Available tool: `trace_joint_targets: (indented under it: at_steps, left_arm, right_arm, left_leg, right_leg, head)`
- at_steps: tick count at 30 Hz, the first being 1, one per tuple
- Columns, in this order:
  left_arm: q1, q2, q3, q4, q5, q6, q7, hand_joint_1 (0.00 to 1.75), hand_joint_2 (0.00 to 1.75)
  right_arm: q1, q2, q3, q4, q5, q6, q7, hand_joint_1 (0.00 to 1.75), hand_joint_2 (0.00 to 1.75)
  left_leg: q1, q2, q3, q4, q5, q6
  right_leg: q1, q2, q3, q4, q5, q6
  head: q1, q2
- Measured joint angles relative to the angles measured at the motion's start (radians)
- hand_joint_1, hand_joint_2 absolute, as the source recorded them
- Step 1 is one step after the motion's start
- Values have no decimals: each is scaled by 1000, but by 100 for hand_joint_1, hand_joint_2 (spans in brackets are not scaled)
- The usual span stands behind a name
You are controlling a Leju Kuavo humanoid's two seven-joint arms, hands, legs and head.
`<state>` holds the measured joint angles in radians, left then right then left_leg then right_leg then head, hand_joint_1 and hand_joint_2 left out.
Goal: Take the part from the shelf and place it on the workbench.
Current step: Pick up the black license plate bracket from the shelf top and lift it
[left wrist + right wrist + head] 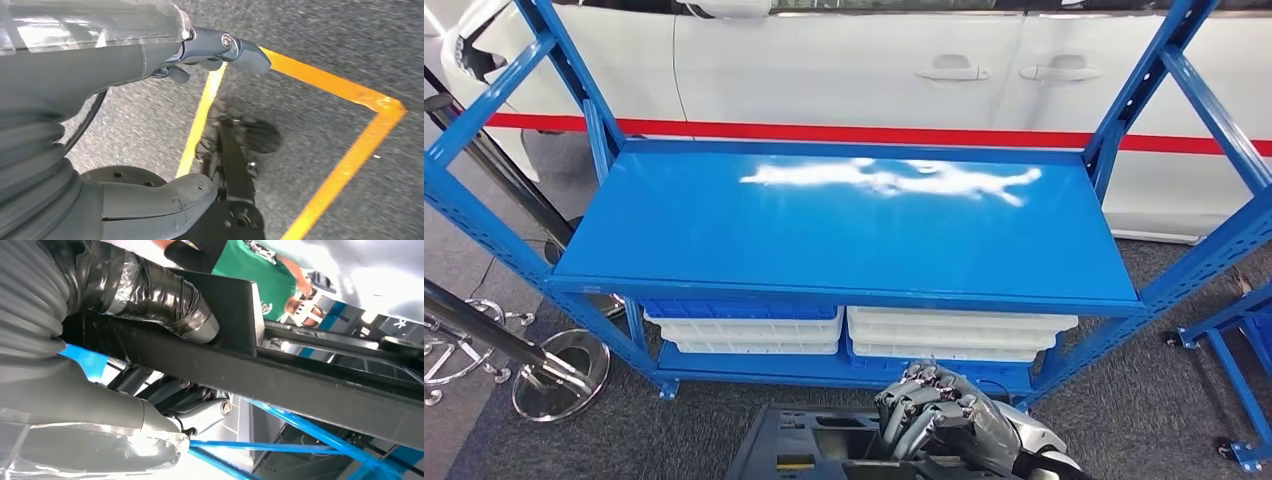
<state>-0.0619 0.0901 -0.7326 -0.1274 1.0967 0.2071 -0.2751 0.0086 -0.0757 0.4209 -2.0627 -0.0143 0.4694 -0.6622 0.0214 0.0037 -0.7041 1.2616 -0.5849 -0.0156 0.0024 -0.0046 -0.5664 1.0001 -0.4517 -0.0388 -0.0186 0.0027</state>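
Note:
A black, flat-sided metal part (819, 445) sits low in the head view, in front of the blue rack. My right hand (936, 408) grips its right end, with the fingers curled over its top edge. In the right wrist view the part (300, 382) is a long dark bar clamped between the taped thumb (165, 295) and the fingers (200, 412). The rack's blue top shelf (844, 215) is bare and glossy. My left hand (75, 75) hangs over grey floor, holding nothing, its thumb (160, 200) and fingers (225, 47) apart.
White bins (754, 328) (954, 335) sit under the top shelf. A white car (874, 60) with a red stripe stands behind the rack. A chrome stand base (559, 372) is at left and a blue wheeled frame (1239, 340) at right. A person in green (250, 265) stands nearby. Yellow tape (350, 150) marks the floor.

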Motion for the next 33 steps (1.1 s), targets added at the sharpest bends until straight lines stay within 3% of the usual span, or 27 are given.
trace_joint_targets:
  at_steps: [1,2,4,6,7,9,10,11,12,14,15,16,17,18,19,20,22,23,25,26,28,30,31,32,33]
  left_arm:
    - [-1,0,-5,0,-1,-2,1,0,175]
    - [-1,0,-10,0,-3,-5,1,0,175]
    - [-3,1,-21,0,-7,-9,2,0,175]
    - [-5,4,-31,0,-12,-12,-1,0,175]
    - [-7,6,-36,0,-14,-14,-3,0,175]
    - [-11,6,-46,0,-17,-19,-9,0,175]
    - [-14,6,-50,0,-17,-22,-11,0,175]
    - [-16,5,-53,0,-17,-24,-13,0,175]
    - [-17,5,-55,0,-17,-26,-14,0,175]
    - [-17,5,-60,0,-18,-28,-16,0,175]
    - [-16,5,-62,0,-18,-28,-16,0,175]
    - [-16,5,-65,0,-18,-29,-16,0,175]
    - [-16,5,-67,0,-18,-29,-16,0,175]
    - [-17,5,-69,0,-18,-29,-16,0,175]
    - [-17,4,-71,0,-18,-29,-17,0,175]
    - [-18,5,-73,0,-18,-29,-18,0,175]
    - [-20,5,-77,0,-18,-30,-21,0,175]
    - [-21,5,-78,0,-18,-30,-22,0,175]
    - [-24,3,-82,0,-18,-31,-23,0,175]
    - [-24,3,-85,0,-17,-31,-24,0,175]
    - [-22,2,-91,0,-13,-30,-26,0,175]
    - [-21,1,-96,0,-8,-29,-28,0,175]
    - [-21,1,-97,0,-6,-29,-29,0,175]
    - [-21,1,-99,0,-6,-29,-30,0,175]
    - [-21,1,-100,0,-4,-29,-31,0,175]
  right_arm:
    - [1,-2,0,-3,7,-6,0,175,175]
    - [1,-4,0,-7,13,-11,0,175,175]
    - [1,-8,2,-16,21,-17,2,175,175]
    - [0,-10,6,-29,26,-21,8,175,175]
    - [-1,-11,9,-35,26,-24,12,175,175]
    - [-2,-13,17,-45,27,-33,23,175,175]
    - [-2,-14,19,-48,27,-35,26,175,175]
    - [-2,-16,22,-51,27,-37,29,175,175]
    - [-3,-18,24,-53,28,-38,31,175,175]
    - [-4,-20,29,-56,28,-40,33,175,175]
    - [-5,-21,30,-56,28,-40,34,175,175]
    - [-5,-22,32,-56,28,-41,35,175,175]
    - [-5,-22,33,-56,28,-41,36,175,175]
    - [-5,-23,34,-56,28,-41,37,175,175]
    - [-5,-23,35,-57,28,-42,37,175,175]
    - [-7,-23,37,-58,28,-44,38,175,175]
    - [-10,-24,41,-61,27,-52,40,175,175]
    - [-11,-24,43,-62,27,-58,43,175,175]
    - [-13,-25,52,-64,25,-68,53,175,175]
    - [-16,-24,58,-63,25,-73,60,175,175]
    - [-27,-20,76,-63,20,-82,73,175,175]
    - [-36,-17,91,-63,14,-88,81,175,175]
    - [-38,-16,96,-63,11,-89,83,175,175]
    - [-41,-16,100,-63,8,-89,84,175,175]
    - [-43,-16,103,-63,6,-89,84,175,175]
  left_leg:
    - [0,0,5,32,-4,0]
    - [0,-1,26,30,12,1]
    - [-1,-16,116,-72,51,12]
    - [-5,-43,202,-199,47,22]
    - [-8,-51,222,-234,38,26]
    - [-10,-42,221,-249,48,34]
    - [-9,-33,217,-254,58,39]
    - [-6,-22,209,-259,71,47]
    - [-2,-11,198,-263,85,52]
    - [-2,10,172,-264,109,57]
    - [-2,21,157,-263,120,55]
    - [-1,32,142,-262,131,53]
    - [0,42,127,-260,141,49]
    - [3,52,113,-257,150,44]
    - [5,61,101,-253,158,38]
    - [7,66,90,-247,164,32]
    - [8,75,78,-240,177,15]
    - [7,78,76,-240,185,7]
    - [10,82,73,-243,199,-8]
    - [12,74,67,-238,189,-14]
    - [15,39,39,-166,107,-18]
    - [12,11,6,-35,8,-18]
    - [10,6,2,15,-10,-16]
    - [7,4,12,36,-4,-12]
    - [4,4,40,20,19,-7]
  right_leg:
    - [2,3,-17,4,10,1]
    - [4,7,-35,10,20,2]
    - [5,18,-69,25,37,7]
    - [6,29,-91,37,53,16]
    - [5,35,-96,40,62,22]
    - [2,48,-100,34,82,36]
    - [1,51,-104,35,81,41]
    - [-1,47,-112,48,60,48]
    - [-3,40,-124,80,21,55]
    - [-14,20,-154,195,-86,72]
    - [-19,14,-164,255,-118,80]
    - [-24,11,-164,297,-125,88]
    - [-29,9,-148,308,-110,94]
    - [-33,4,-114,284,-83,100]
    - [-37,-8,-61,227,-60,104]
    - [-37,-21,-1,152,-54,107]
    - [-32,-37,77,38,-71,95]
    - [-26,-36,85,16,-80,83]
    - [-22,-34,70,11,-67,56]
    - [-22,-33,61,9,-56,42]
    - [-21,-30,35,6,-31,19]
    - [-13,-24,2,8,-6,7]
    - [-8,-21,-14,10,5,4]
    - [-3,-19,-31,13,17,3]
    - [1,-16,-47,17,27,3]
  head:
    - [0,0]
    - [0,0]
    - [0,0]
    - [0,0]
    - [0,0]
    - [0,0]
    - [0,0]
    - [0,0]
    - [0,0]
    - [1,0]
    - [1,0]
    - [0,0]
    - [1,0]
    - [0,0]
    - [0,0]
    - [1,0]
    - [1,0]
    - [1,0]
    - [1,0]
    - [0,0]
    - [0,0]
    - [0,0]
    - [0,0]
    - [0,0]
    - [0,0]
